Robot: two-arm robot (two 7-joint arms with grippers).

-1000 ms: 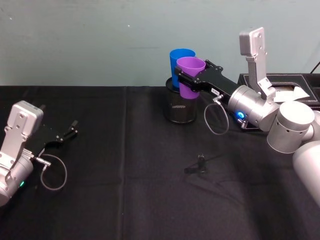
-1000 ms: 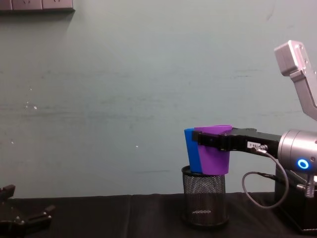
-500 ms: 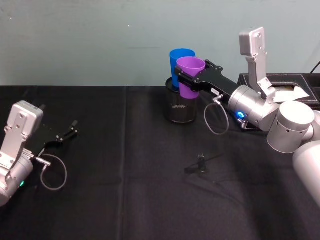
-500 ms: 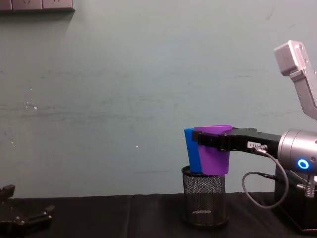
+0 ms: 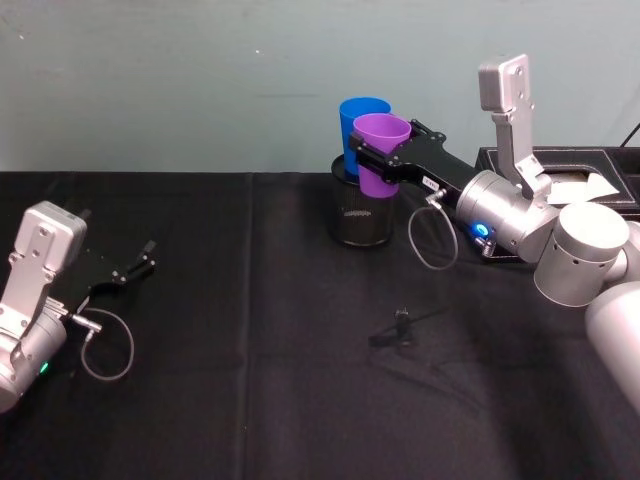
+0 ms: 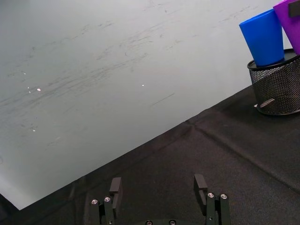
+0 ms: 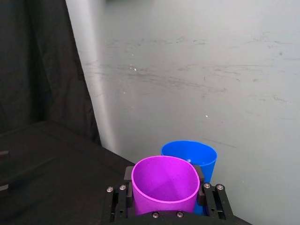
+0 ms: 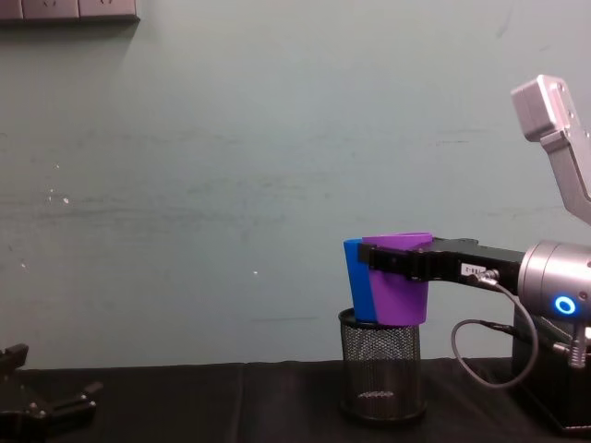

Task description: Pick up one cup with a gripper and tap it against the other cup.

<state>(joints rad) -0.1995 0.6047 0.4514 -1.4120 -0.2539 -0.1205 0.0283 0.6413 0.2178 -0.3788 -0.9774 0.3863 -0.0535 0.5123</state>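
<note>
Right gripper [image 5: 372, 167]: clamps purple cup [image 5: 383, 133], upper centre, against blue cup [image 5: 355, 125].
Left gripper [image 5: 138, 262]: parked lower left, jaws apart.

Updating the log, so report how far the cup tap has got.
Done: the right gripper is shut on the purple cup, raised off the table. In hand: that cup is held against the blue cup, which stands in the mesh holder; they look to touch, but contact is hard to confirm. Left: perhaps a firm tap. The left gripper rests open at the table's left.
</note>
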